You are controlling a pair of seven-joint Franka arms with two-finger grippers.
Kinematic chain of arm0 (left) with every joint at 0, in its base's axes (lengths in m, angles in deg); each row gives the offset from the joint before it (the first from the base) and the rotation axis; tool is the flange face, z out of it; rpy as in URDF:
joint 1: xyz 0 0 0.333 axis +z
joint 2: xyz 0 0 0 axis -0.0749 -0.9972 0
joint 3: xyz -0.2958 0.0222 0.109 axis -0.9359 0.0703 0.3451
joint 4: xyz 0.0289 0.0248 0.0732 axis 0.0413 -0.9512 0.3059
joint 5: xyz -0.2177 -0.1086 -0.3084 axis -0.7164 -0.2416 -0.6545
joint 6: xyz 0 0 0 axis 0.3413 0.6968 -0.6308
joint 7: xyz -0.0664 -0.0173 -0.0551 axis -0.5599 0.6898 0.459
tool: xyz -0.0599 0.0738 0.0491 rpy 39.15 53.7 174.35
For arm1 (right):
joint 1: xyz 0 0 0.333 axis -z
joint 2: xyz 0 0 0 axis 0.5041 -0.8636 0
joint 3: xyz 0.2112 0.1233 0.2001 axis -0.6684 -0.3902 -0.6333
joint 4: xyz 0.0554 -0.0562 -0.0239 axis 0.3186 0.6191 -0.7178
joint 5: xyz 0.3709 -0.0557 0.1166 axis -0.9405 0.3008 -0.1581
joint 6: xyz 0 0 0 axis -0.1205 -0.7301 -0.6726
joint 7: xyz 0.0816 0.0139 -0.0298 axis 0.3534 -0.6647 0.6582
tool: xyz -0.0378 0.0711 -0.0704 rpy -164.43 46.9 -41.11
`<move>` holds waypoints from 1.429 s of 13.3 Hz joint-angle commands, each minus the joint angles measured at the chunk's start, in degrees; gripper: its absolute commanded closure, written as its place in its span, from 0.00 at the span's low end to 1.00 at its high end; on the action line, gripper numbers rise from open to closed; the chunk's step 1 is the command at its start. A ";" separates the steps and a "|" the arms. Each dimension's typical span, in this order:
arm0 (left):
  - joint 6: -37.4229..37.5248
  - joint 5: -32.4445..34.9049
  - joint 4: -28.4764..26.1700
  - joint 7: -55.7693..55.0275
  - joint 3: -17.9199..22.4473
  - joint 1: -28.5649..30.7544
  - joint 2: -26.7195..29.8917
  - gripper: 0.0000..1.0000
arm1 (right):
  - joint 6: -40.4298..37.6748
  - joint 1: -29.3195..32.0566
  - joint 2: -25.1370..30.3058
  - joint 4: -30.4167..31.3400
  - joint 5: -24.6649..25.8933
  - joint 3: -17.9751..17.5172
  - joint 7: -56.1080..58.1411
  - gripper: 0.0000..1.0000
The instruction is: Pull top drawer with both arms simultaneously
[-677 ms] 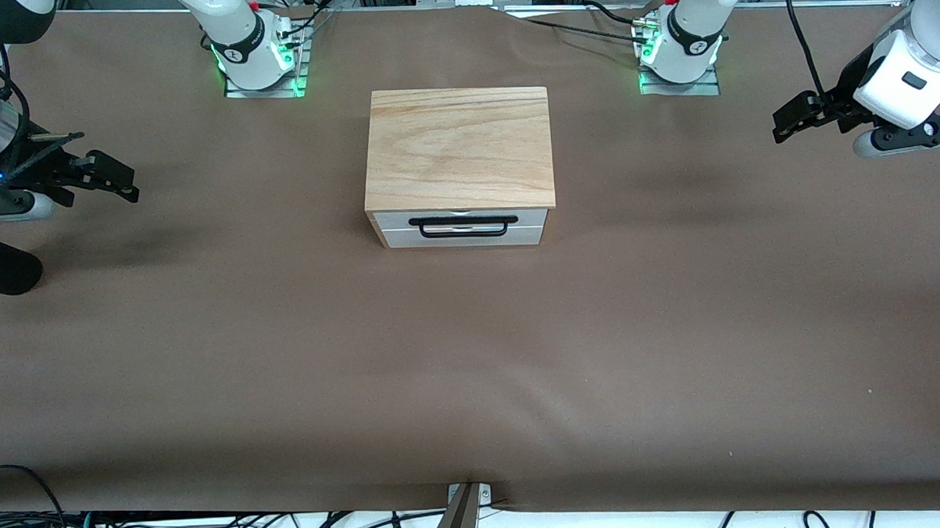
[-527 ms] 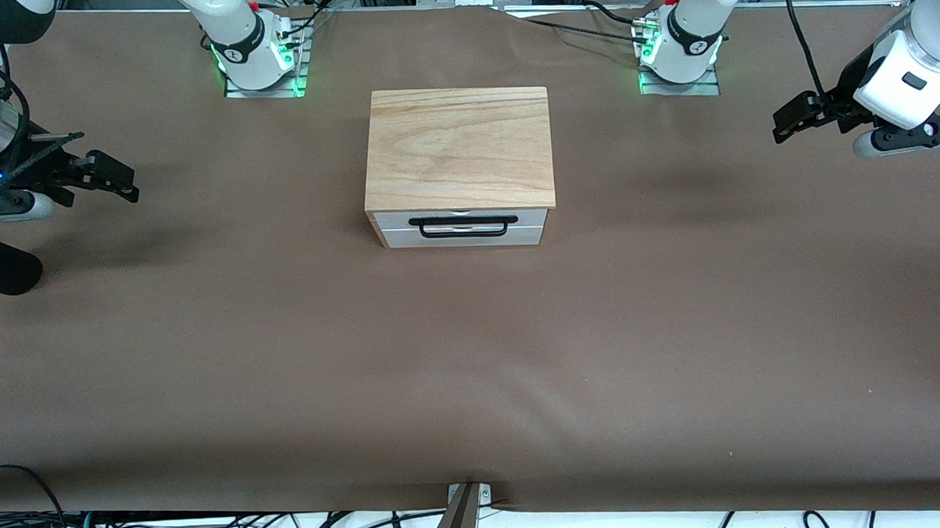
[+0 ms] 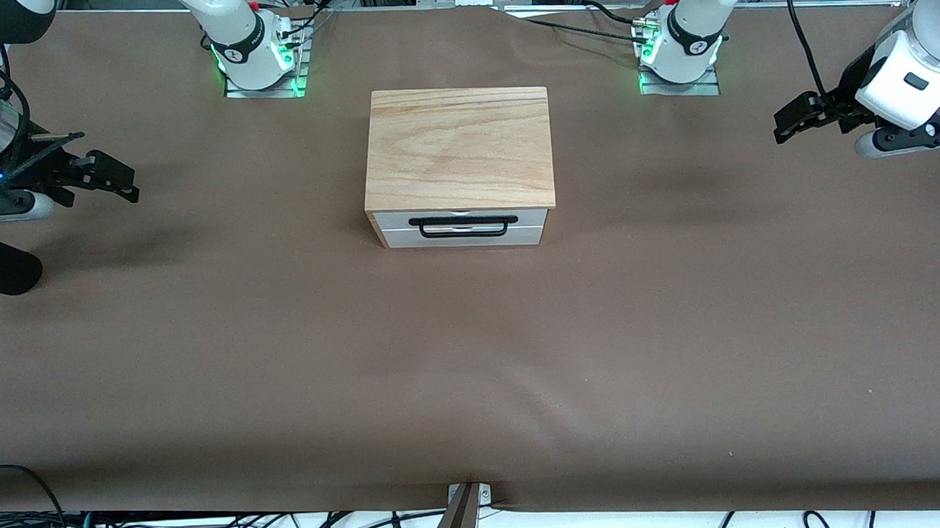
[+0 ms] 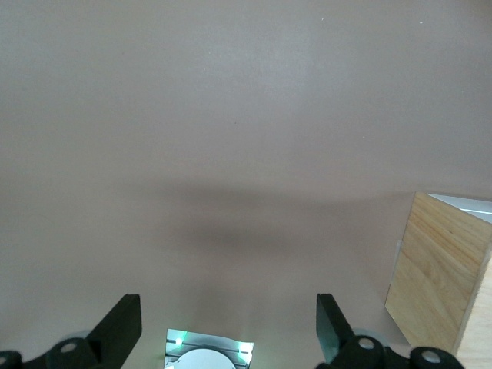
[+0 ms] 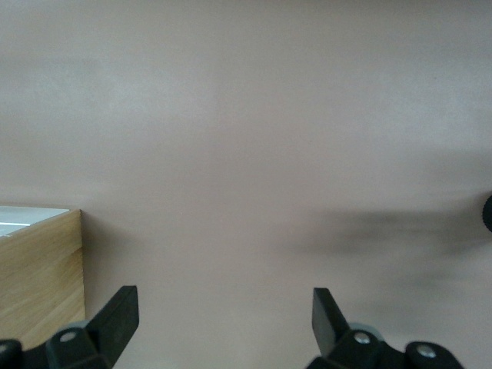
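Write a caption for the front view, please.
Closed top drawer at table centre; left gripper and right gripper open, up at the table's ends.

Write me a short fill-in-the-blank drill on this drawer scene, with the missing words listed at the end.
1. The top drawer of the cabinet is fully ____.
2. The drawer's wide bar handle is coloured ____.
3. The left gripper and the right gripper both hover over the brown table cover with fingers ____.
4. The number of grippers touching the handle is ____.

Missing words: closed; black; open; zero
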 commanded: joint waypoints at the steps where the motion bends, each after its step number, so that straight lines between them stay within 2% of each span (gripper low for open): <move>1: -0.85 -0.66 1.85 -0.01 -0.21 0.24 -0.79 0.00 | -0.42 0.16 -0.03 -0.92 0.34 -0.27 0.72 0.00; 19: -4.81 -0.22 1.85 0.43 -0.38 0.77 -8.87 0.00 | -0.68 0.16 -0.20 -0.92 -0.28 -0.27 -0.24 0.00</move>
